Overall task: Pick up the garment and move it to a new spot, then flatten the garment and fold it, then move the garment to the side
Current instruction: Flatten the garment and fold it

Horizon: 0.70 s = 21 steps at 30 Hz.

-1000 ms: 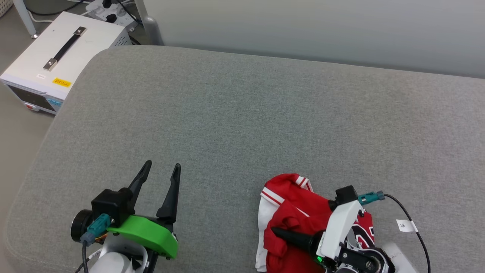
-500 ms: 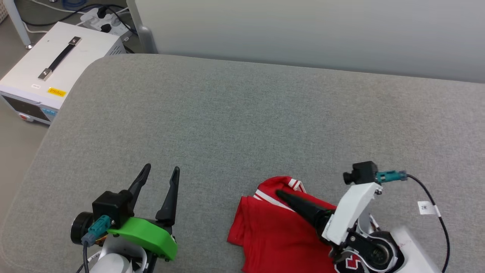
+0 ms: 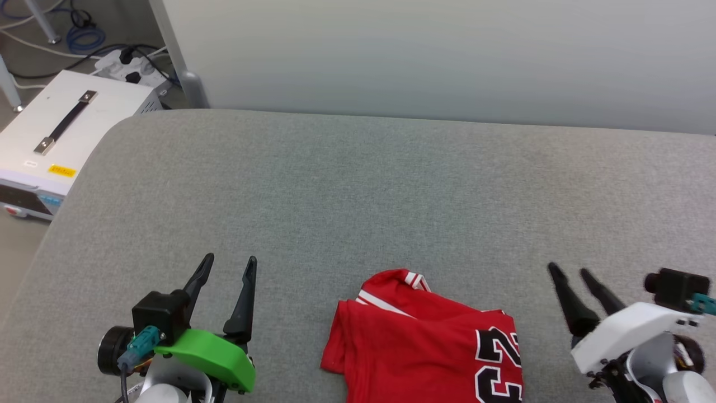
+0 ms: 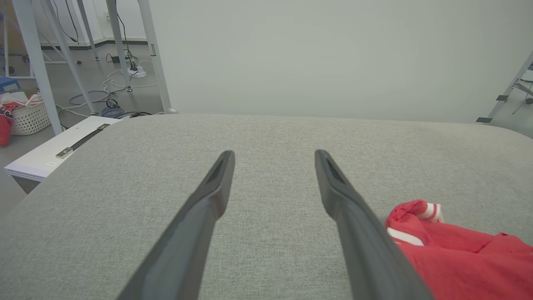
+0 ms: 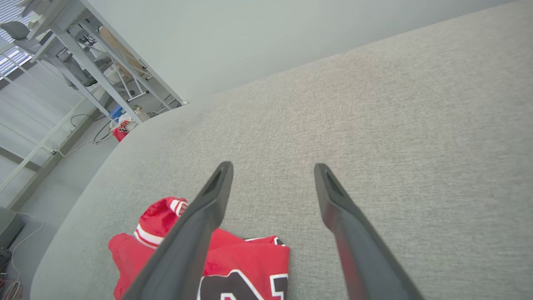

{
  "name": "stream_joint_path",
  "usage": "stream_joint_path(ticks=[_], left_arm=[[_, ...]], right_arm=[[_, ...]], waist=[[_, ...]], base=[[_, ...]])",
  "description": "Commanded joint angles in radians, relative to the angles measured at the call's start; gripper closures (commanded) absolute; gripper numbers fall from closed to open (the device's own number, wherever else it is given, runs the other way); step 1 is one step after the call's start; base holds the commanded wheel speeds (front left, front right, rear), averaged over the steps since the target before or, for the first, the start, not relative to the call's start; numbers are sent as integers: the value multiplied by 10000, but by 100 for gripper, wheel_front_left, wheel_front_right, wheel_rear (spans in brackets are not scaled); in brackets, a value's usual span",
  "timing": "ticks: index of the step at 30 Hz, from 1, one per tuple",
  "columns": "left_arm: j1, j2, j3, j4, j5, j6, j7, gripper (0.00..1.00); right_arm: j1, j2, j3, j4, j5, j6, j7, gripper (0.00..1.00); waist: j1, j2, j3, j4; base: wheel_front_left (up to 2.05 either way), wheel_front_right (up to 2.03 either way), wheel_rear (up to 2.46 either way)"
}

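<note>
Lying loosely folded on the grey worktop (image 3: 358,196), the garment (image 3: 425,336) sits between left gripper (image 3: 231,258) and right gripper (image 3: 567,268), both spread wide and empty; contents of white basket (image 4: 29,121) unclear.

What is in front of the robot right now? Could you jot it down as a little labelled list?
surface: grey padded top
garment: red shirt, loosely folded, number facing up, near the front edge
left gripper: open, empty, apart from the shirt
right gripper: open, empty, apart from the shirt
floor, left: white box with black handle
</note>
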Motion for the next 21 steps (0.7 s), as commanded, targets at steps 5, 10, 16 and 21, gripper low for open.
stream_joint_path(ticks=[5,10,16,21], left_arm=[[313,65,58,74,-132,192,-11,0],[511,89,44,12,-127,343,15,0],[659,127,53,-53,-129,494,29,0],[652,149,81,-100,-143,560,20,0]], right_arm=[[698,242,-796,-903,-2231,-4,-1184,0],[1372,380,-923,-1916,-3710,-4,-1789,0],[2168,529,-822,-3154,-4908,-4,-1911,0],[2637,664,-785,-3879,-5199,-4,-1743,0]], waist=[[0,-1,-367,-257],[0,-1,-559,-368],[0,-1,-677,-498],[0,-1,-645,-591]], base=[[0,0,0],[0,0,0],[0,0,0],[0,0,0]])
